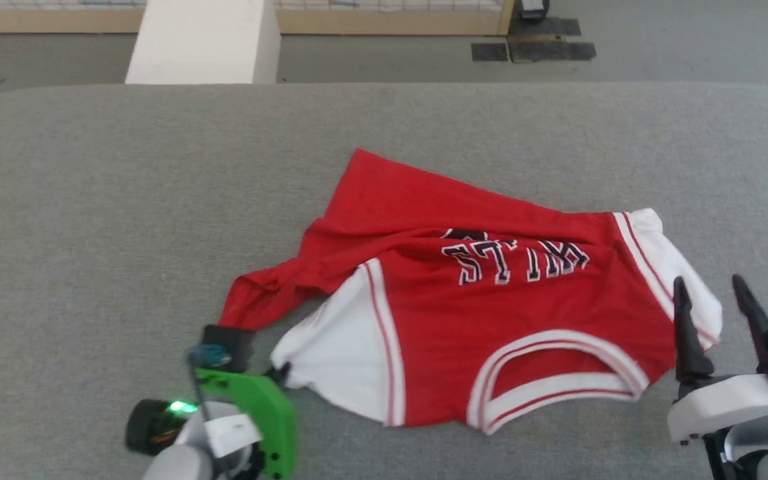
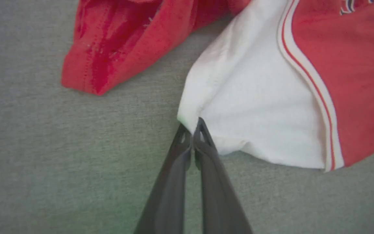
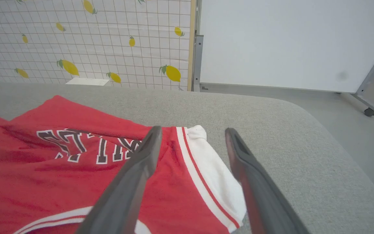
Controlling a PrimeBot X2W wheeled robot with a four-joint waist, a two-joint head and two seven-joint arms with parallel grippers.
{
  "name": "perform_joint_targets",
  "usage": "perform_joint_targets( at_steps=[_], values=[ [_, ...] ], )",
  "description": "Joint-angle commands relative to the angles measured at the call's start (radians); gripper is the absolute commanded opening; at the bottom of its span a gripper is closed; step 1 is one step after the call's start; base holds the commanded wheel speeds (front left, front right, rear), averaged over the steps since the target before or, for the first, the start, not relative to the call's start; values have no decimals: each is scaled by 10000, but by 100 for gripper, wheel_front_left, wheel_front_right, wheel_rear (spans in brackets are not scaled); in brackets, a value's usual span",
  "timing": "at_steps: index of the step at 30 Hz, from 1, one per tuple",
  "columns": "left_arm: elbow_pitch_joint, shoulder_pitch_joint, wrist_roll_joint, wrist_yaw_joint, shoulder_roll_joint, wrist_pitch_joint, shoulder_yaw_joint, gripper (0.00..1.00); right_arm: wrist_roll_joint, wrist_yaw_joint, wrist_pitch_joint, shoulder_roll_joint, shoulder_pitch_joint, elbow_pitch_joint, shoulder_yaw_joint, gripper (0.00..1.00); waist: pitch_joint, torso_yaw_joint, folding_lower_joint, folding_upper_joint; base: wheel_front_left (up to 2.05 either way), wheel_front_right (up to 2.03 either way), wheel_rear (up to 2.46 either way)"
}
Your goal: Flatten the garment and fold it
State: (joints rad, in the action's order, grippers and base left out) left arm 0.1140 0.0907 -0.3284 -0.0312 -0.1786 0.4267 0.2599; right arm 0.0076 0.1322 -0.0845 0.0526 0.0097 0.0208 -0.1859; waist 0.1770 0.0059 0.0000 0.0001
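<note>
Garment [image 1: 491, 300] lies crumpled on the grey padded table [image 1: 124, 200], a little right of centre and toward the near edge. Collar [image 1: 551, 380] faces you at the near side. The black lettering [image 1: 514, 260] reads upside down. Far part of the red body is folded over into a peak. A twisted red strip [image 1: 257, 293] trails out to the near left.

Your left gripper [image 2: 192, 130]: fingers pressed together, pinching the near-left corner of the white left sleeve [image 1: 337, 347]. In the left wrist view the cloth puckers toward the tips. The red strip's end lies to the left and farther out, apart from the fingertips, with bare table between.

Your right gripper [image 1: 709, 287]: jaws spread wide, holding nothing, at the near right, by the white right sleeve [image 1: 664, 260]. In the right wrist view one finger crosses the red body just inside the striped seam. The other runs along the sleeve's outer edge, so the sleeve lies between the two. The tips hover clear of the cloth.
</note>
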Motion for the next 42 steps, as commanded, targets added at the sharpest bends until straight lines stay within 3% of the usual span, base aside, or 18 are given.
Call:
perform_joint_targets(
  at_steps=[1,8,16,17,18,19,26,31,36,42],
  values=[
    [-113,-223,-96,155,-196,-164,-249,0,79,-15,207,-23,189,-90,97,100,-314,318,0,-1,0,0,0],
    [-100,-570,-415,389,-479,-675,-942,0,130,-15,1675,21,492,-433,332,100,-481,742,0,-1,0,0,0],
    [822,-509,-455,418,-789,-1275,-1295,0,167,-15,2784,12,539,-569,136,100,-560,862,0,-1,0,0,0],
    [921,-496,-454,419,-795,-1407,-1319,18,185,-15,2869,12,559,-556,112,100,-615,869,0,-1,0,0,0],
    [977,-483,-445,438,-789,-1553,-1348,81,205,-15,2938,14,578,-537,91,100,-661,872,0,-1,0,0,0],
    [1009,-455,-404,457,-786,-1755,-1361,100,233,-15,3041,20,602,-511,51,100,-715,877,0,-1,0,0,0],
    [781,-321,-82,245,-699,-3942,-1332,100,682,-15,4189,472,572,-145,-152,100,-925,1000,0,-1,0,0,0],
    [570,-268,537,62,-694,-6308,-1131,100,1127,-15,6034,1015,237,-207,-510,100,-799,1203,0,-1,0,0,0],
    [640,-361,725,54,-470,-6786,-1035,100,1707,-15,7462,1499,-518,-674,-584,100,-595,1530,0,-1,0,0,0],
    [866,-216,791,-18,-246,-6865,-954,100,1777,-15,8386,1770,-1089,-1495,-281,100,-357,1870,0,-1,0,0,0]
  ],
)
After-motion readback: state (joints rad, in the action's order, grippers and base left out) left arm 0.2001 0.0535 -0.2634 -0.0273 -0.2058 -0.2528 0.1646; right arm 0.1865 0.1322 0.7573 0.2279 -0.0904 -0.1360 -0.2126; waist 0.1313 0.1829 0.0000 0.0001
